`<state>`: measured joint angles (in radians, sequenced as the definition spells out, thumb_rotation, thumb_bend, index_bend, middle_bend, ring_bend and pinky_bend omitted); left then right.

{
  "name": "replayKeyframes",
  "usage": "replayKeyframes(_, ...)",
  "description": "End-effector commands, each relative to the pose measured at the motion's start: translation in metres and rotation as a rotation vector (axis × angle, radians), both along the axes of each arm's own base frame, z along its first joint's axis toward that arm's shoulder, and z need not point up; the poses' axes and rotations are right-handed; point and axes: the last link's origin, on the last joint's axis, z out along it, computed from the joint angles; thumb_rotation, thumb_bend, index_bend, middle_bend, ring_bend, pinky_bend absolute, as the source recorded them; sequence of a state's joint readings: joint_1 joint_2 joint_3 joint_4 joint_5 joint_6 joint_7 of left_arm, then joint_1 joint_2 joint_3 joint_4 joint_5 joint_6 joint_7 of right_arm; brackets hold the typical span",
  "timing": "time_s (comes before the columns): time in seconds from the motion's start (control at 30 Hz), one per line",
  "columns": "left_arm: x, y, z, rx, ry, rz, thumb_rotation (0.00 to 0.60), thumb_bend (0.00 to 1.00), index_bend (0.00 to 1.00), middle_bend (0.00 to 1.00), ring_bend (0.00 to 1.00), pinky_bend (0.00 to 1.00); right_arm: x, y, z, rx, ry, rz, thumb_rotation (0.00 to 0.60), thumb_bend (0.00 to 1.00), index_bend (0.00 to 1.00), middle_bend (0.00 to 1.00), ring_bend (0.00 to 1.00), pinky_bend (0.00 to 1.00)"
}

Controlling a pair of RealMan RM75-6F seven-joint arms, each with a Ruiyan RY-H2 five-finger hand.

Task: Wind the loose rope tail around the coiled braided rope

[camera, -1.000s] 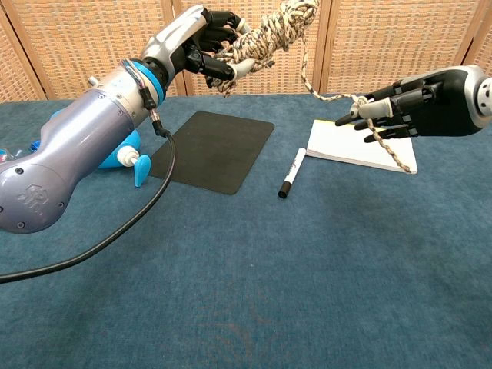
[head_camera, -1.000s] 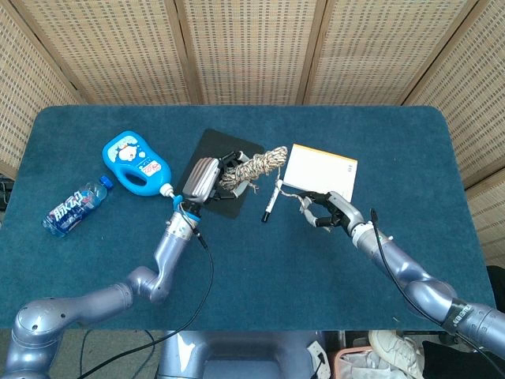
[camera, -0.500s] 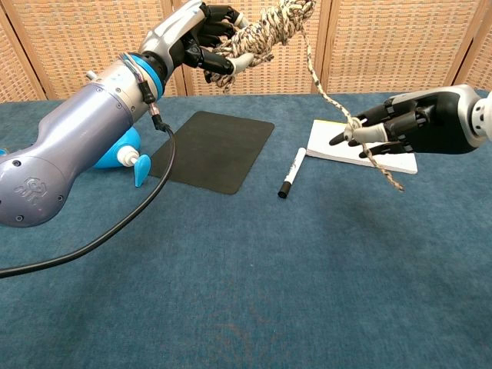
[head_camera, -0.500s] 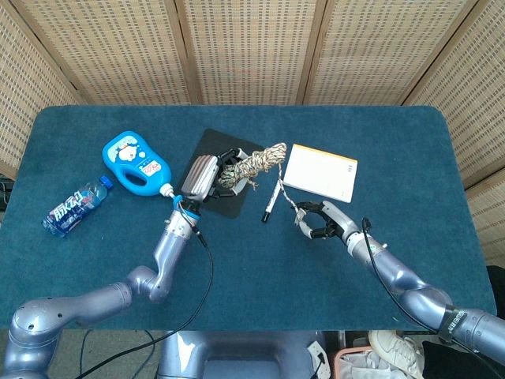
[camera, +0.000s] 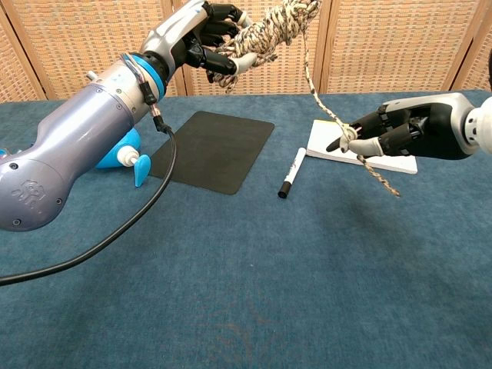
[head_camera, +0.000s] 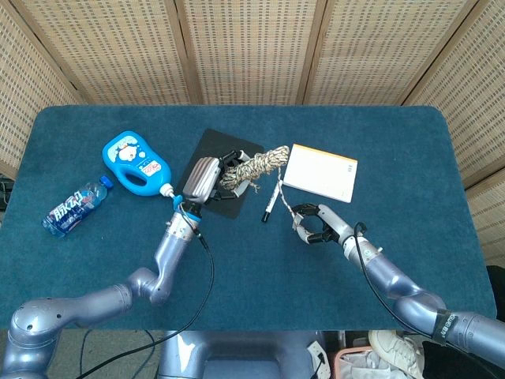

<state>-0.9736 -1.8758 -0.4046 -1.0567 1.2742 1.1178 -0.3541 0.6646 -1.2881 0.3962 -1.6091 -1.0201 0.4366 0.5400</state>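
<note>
My left hand (camera: 201,37) (head_camera: 207,178) grips the coiled braided rope (camera: 267,34) (head_camera: 254,164), a beige and brown bundle held up in the air above the black mat (camera: 214,147) (head_camera: 229,142). From the bundle's right end the loose rope tail (camera: 323,94) (head_camera: 278,193) runs down and right to my right hand (camera: 388,132) (head_camera: 314,223), which pinches it between thumb and finger. A short frayed end (camera: 381,180) hangs below that hand.
A black marker (camera: 291,172) (head_camera: 271,200) lies right of the mat. A white notepad (camera: 327,138) (head_camera: 321,172) sits behind my right hand. A blue jug (head_camera: 136,162) and a small water bottle (head_camera: 76,207) lie at the left of the blue table (camera: 246,277).
My right hand has drawn the tail toward the robot and lower, its fingers curling in around the rope. The left hand has kept the coil almost still.
</note>
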Motion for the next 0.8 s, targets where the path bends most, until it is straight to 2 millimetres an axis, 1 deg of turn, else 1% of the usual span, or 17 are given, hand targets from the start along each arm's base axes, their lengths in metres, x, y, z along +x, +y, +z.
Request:
replayKeyframes(0.03,0.001,-0.002,0.002,0.007,0.0,-0.014,0.6,0.72,0.69,0.6,0.54,0.67,0.002,0.0,0.002,-0.006,0.015,0.026,0.6,0.54,0.74,0.18,0.0,0.0)
replayKeyframes(0.07,0.001,-0.003,0.004,0.009,-0.001,-0.018,0.6,0.72,0.69,0.6,0.54,0.67,0.003,0.001,0.003,-0.003,0.025,0.038,0.6,0.52,0.69,0.18,0.0,0.0)
replayKeyframes(0.13,0.001,-0.003,0.006,0.013,-0.003,-0.023,0.6,0.72,0.69,0.6,0.54,0.67,0.002,0.001,0.005,-0.002,0.043,0.056,0.6,0.37,0.49,0.18,0.0,0.0)
replayKeyframes(0.17,0.002,-0.004,0.007,0.017,-0.004,-0.025,0.6,0.72,0.69,0.6,0.54,0.67,0.001,0.001,0.007,0.0,0.056,0.066,0.6,0.21,0.33,0.16,0.0,0.0)
replayKeyframes(0.2,0.002,-0.004,0.009,0.018,-0.007,-0.027,0.6,0.72,0.69,0.6,0.54,0.67,0.001,0.001,0.008,0.002,0.069,0.077,0.6,0.09,0.19,0.12,0.0,0.0)
replayKeyframes(0.23,0.004,-0.005,0.011,0.021,-0.014,-0.033,0.6,0.72,0.69,0.6,0.54,0.67,0.0,0.002,0.01,0.003,0.093,0.095,0.6,0.02,0.08,0.07,0.0,0.0)
replayKeyframes(0.3,0.006,-0.006,0.014,0.022,-0.018,-0.04,0.6,0.72,0.69,0.6,0.54,0.67,-0.002,0.003,0.013,-0.002,0.115,0.112,0.6,0.0,0.01,0.01,0.0,0.0)
replayKeyframes(0.47,0.012,-0.014,0.022,0.028,-0.025,-0.066,0.6,0.72,0.69,0.6,0.54,0.67,-0.006,0.007,0.023,-0.066,0.148,0.146,0.6,0.0,0.0,0.0,0.0,0.0)
replayKeyframes(0.6,0.016,-0.02,0.031,0.044,-0.024,-0.087,0.6,0.72,0.69,0.6,0.54,0.67,-0.014,0.013,0.04,-0.123,0.191,0.176,0.6,0.0,0.0,0.0,0.0,0.0)
replayKeyframes(0.73,0.016,-0.023,0.04,0.057,-0.017,-0.097,0.6,0.72,0.69,0.6,0.54,0.67,-0.032,0.02,0.058,-0.219,0.304,0.244,0.6,0.0,0.0,0.0,0.0,0.0)
replayKeyframes(0.77,0.017,-0.024,0.043,0.062,-0.016,-0.099,0.6,0.72,0.69,0.6,0.54,0.67,-0.039,0.022,0.064,-0.262,0.356,0.275,0.6,0.0,0.0,0.0,0.0,0.0)
replayKeyframes(0.8,0.017,-0.025,0.047,0.071,-0.014,-0.103,0.6,0.72,0.69,0.6,0.54,0.67,-0.053,0.023,0.075,-0.349,0.484,0.351,0.6,0.0,0.0,0.0,0.0,0.0)
